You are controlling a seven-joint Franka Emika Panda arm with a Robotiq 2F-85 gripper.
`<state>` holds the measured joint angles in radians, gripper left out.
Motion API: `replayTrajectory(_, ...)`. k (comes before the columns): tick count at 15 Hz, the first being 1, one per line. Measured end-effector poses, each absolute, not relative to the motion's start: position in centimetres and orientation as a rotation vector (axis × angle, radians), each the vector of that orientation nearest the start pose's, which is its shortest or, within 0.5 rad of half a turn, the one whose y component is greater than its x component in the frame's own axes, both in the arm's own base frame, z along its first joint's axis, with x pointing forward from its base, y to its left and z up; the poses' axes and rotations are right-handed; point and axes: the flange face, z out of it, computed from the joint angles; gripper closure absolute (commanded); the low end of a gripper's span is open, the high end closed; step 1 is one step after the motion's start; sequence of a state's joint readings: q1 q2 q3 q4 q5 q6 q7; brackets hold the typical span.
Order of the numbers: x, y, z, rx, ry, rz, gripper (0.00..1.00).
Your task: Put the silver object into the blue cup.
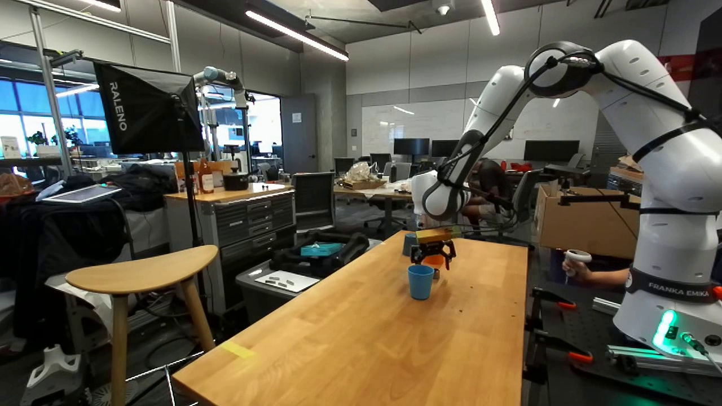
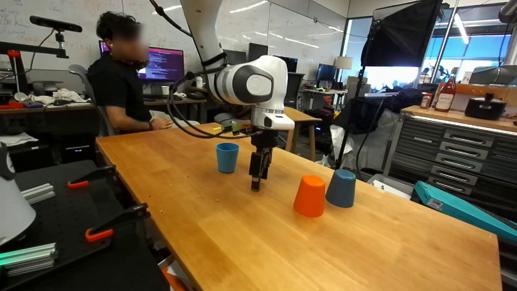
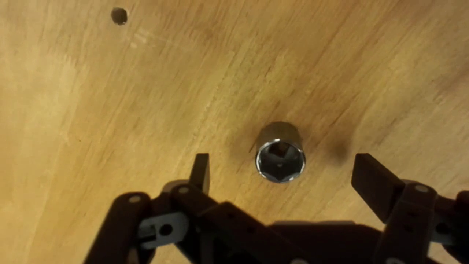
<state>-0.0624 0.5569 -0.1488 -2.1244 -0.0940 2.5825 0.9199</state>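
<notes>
Parted jaws bracket the socket at wrist-view nine and three o'clock, likely to grip; the blue cup, upright, presumably awaits it.

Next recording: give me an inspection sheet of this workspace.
Surface: light-brown wooden table, a few small dark spots.
Job's things: silver metal socket upright on the table; bright blue tapered cup upright, socket outside it.
Clutter: orange tapered cup and dark blue tapered cup, both upside down.
Black two-fingered pincer: open; socket showing in its gap in the wrist view, not gripped.
Cables: black cables strapped along the white robot arm.
Surroundings: seated person in a black shirt; black softbox lamp.
</notes>
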Motion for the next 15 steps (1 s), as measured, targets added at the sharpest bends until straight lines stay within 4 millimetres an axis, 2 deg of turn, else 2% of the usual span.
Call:
replayTrajectory(2, 54.4, -11.8, 13.2, -2.859, 1.632, 0.098, 0.30)
replayTrajectory(3, 54.3, -11.8, 12.8, -2.852, 1.640, 0.109, 0.36)
replayTrajectory(6, 54.4, -11.8, 12.9, -2.824, 1.657, 0.115, 0.62)
replayTrajectory(10, 54.4, -12.0, 13.1, -2.796, 1.667, 0.130, 0.90)
replayTrajectory(13, 54.6, -12.3, 14.5, -2.775, 1.639, 0.133, 0.92)
replayTrajectory(15, 55.0, -12.5, 16.6, -2.764, 1.600, 0.117, 0.92)
